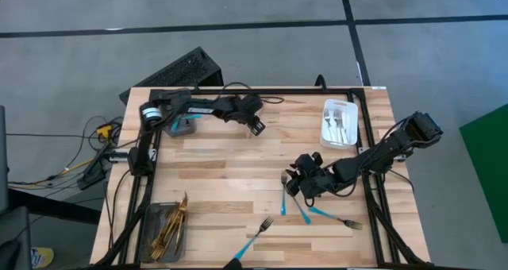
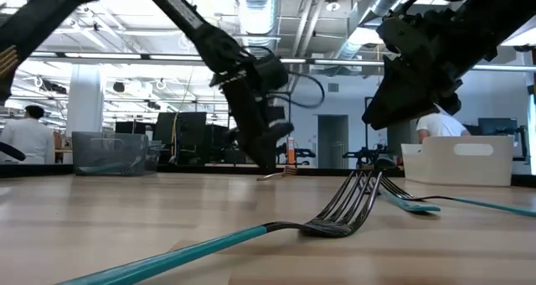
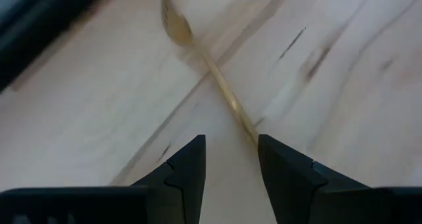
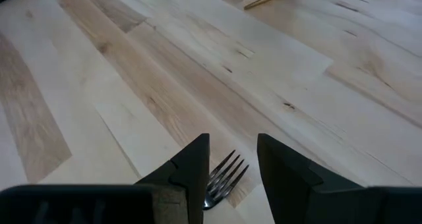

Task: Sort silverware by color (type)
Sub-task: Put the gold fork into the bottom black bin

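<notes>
The counter [image 1: 238, 159] carries a grey tray [image 1: 152, 222] of gold pieces and a white tray [image 1: 327, 127] of silver ones, so sorting is well advanced. The right claw [image 1: 298, 183] stands released directly over a turquoise-handled fork [image 4: 224, 174], presumably aligning to grasp; three more lie just beside it. The left claw [image 3: 231, 165] hangs released above a gold fork [image 3: 198, 49] lying just ahead.

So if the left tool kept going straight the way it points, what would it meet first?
Most likely the gold fork lying on the table: its handle end sits just ahead of the open left tool. How far ahead is unclear.
</notes>
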Controlling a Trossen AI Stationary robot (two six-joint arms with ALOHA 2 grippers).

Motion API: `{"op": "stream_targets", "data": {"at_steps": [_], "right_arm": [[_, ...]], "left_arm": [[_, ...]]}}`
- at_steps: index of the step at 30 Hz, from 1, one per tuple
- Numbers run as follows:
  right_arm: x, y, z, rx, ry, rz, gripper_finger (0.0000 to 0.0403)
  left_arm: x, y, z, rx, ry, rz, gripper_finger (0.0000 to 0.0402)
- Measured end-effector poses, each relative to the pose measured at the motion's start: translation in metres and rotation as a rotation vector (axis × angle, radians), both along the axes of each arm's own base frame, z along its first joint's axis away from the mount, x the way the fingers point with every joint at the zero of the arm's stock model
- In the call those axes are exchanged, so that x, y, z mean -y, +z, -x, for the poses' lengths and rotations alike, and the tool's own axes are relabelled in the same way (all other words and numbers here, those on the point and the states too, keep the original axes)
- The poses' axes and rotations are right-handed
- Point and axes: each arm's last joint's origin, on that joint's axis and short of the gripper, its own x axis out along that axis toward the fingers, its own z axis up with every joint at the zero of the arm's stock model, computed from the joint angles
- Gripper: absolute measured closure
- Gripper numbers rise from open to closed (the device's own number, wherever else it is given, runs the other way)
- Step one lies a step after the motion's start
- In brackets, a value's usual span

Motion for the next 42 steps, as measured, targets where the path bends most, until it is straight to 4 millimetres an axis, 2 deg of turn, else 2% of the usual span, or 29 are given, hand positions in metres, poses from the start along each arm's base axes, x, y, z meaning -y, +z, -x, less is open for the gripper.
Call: {"op": "stream_targets", "data": {"at_steps": [2,9,24,32,42], "right_arm": [[0.000,0.000,0.000,-0.006,0.000,0.001,0.0251],[0.000,-0.001,0.001,-0.016,0.002,0.002,0.0251],[-0.006,-0.002,0.004,-0.025,0.022,0.000,0.0251],[-0.005,-0.002,0.005,-0.025,0.013,-0.004,0.0251],[-0.006,-0.002,0.005,-0.024,0.013,-0.005,0.0251]], "left_arm": [[-0.004,-0.006,-0.007,-0.059,-0.011,0.022,0.0277],[-0.002,-0.001,-0.024,-0.151,-0.014,-0.005,0.0280],[-0.002,0.013,-0.027,-0.077,-0.089,0.013,0.0308],[-0.005,0.000,-0.019,-0.104,-0.113,0.039,0.0310],[-0.004,0.000,-0.020,-0.073,-0.143,0.091,0.0310]]}}
